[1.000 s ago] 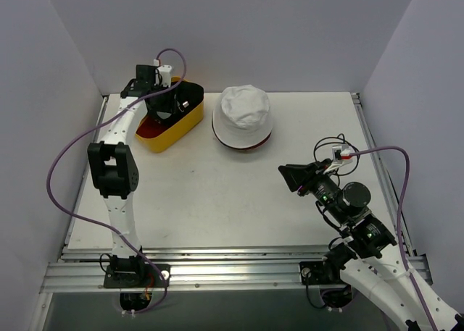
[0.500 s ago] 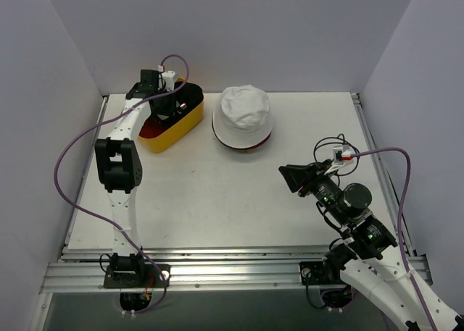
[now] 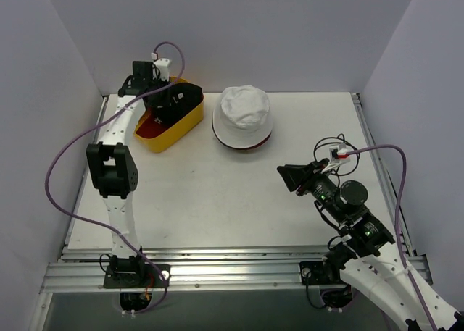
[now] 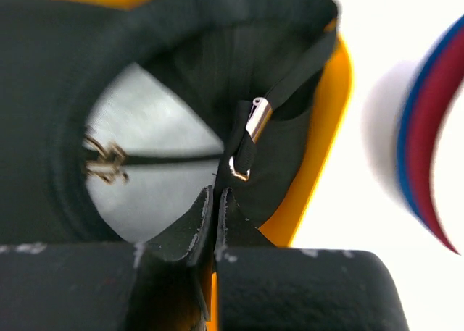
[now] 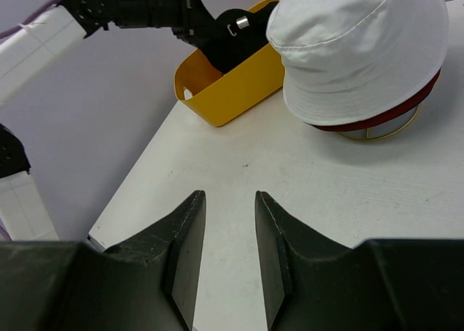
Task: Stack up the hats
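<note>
1. While the left arm reaches out to 11 o'clock on the worktop (image 3: 217,193), the left gripper (image 4: 215,200) is pinched tight on fabric of the black cap (image 3: 180,98), its fingers meeting on the cloth.
2. Black cap: at the far end of the yellow basket (image 3: 174,132), rising partly above the rim. Cannot tell whether it touches the basket floor. Its hollow side faces the left wrist camera, and a strap with a metal buckle (image 4: 255,121) crosses the opening.
3. White bucket hat (image 3: 244,112): 12 o'clock, crown up, just right of the basket and apart from it. It tops a stack.
4. Under its brim shows the maroon bucket hat (image 5: 388,116). The left wrist view, blurred, also shows a brim edge of the blue bucket hat (image 4: 407,164) alongside the maroon.
5. A thin wire frame (image 5: 377,134) peeks out beneath the stack.
6. Right gripper (image 5: 228,200): 4 o'clock, above the worktop, fingers spread, nothing between them. It points toward the stack, well apart from it.
</note>
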Controlling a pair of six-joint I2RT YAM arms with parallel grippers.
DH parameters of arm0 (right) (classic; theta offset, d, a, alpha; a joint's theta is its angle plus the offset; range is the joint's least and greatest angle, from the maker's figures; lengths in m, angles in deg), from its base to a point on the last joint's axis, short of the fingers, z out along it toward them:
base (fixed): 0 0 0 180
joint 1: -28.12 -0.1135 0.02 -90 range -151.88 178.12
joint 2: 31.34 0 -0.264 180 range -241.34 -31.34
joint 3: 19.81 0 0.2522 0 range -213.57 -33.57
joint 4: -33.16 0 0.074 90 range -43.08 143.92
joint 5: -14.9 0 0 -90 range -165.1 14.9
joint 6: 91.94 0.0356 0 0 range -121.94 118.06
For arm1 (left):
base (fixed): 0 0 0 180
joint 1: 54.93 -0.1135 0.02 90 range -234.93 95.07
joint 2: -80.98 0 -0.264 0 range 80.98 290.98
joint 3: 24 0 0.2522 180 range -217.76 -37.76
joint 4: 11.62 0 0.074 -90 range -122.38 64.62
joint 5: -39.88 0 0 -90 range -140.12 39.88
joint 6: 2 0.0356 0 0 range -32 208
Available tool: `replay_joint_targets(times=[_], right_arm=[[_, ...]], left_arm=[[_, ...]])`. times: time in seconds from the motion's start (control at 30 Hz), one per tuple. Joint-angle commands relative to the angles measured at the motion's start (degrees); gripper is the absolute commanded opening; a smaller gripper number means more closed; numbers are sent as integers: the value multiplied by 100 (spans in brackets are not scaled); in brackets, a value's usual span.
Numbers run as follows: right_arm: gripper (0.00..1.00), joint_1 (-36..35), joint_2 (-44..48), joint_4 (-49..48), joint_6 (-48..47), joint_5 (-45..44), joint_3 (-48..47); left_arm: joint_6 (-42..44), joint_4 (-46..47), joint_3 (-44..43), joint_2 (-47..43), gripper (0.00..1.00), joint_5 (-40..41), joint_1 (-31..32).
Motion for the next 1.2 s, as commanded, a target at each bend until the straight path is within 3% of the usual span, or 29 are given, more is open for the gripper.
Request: replay_joint_targets(times=[0.0,0.2,0.47,0.63,0.8,0.97,1.17], right_arm=[[30,-38,-84,-213,-109,0,-189],[31,-47,-208,-195,-311,141,-426],[34,-56,-550,364,-618,62,-1329],[39,-65,-1120,912,-1102,-70,-2333],[54,-82,-1683,974,-1121,386,-3054],[56,-144,-2167,913,-1340,966,-3082],[57,-223,-1694,570,-1533,1318,-2372]], left_arm=[[-70,657,42,-1165,2,185,-62],[-184,1035,595,-2229,2,115,-45],[-701,377,692,-3457,2,-306,131],[-878,-98,1008,-4285,2,-403,649],[-1457,331,2027,-5436,2,-1184,1466],[-2107,981,3195,-6288,2,-1721,1994],[-2337,1203,3865,-6563,2,-2554,2293]])
